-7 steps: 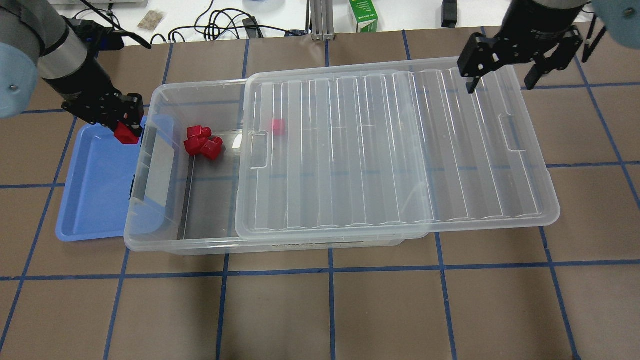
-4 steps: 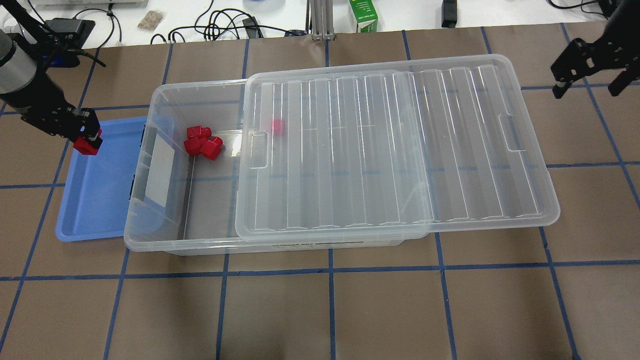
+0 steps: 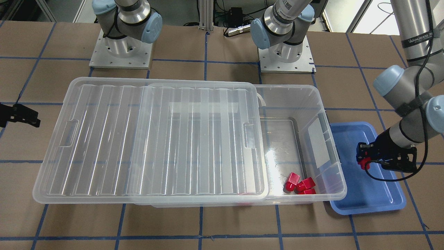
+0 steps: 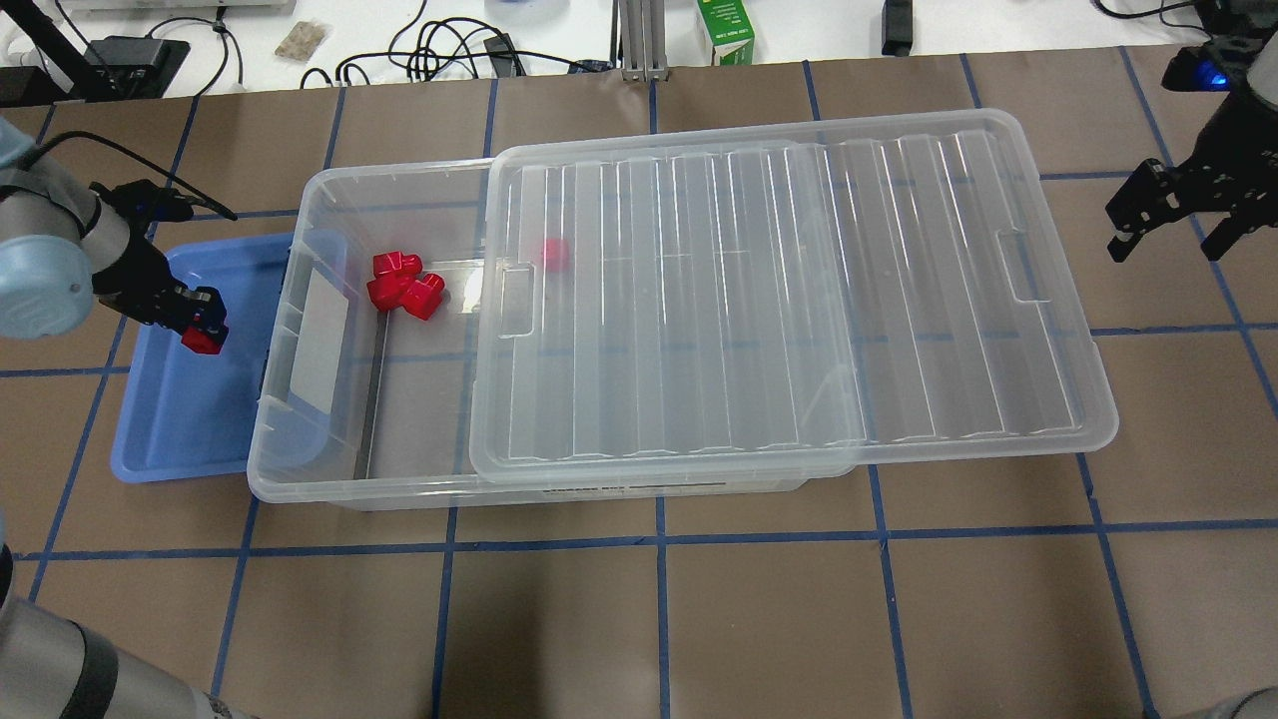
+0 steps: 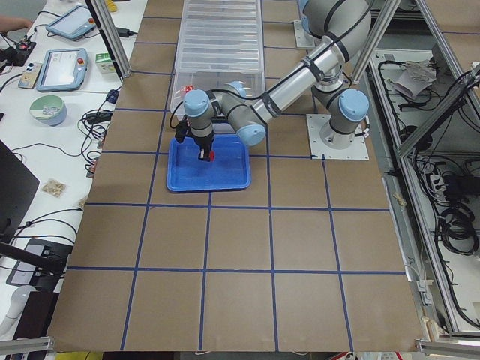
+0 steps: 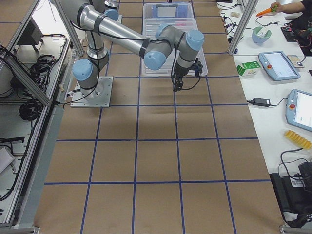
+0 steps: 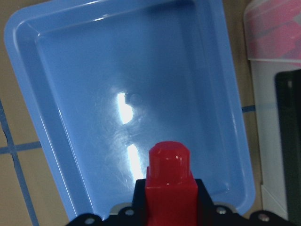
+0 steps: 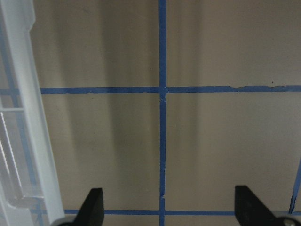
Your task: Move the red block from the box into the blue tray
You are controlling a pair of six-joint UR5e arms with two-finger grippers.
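A table papered in brown and gridded with blue tape is backed by a white bench strewn with cables. On the table the box stands with its lid lying offset, a cluster of loose red blocks is exposed inside, and the blue tray is set just beside the uncovered end. The left arm is bent low over the tray, with the red block clenched in the left jaws, stub downward, above the tray's floor; the right arm is held beyond the lid's other end, the right jaws spread with nothing between them.
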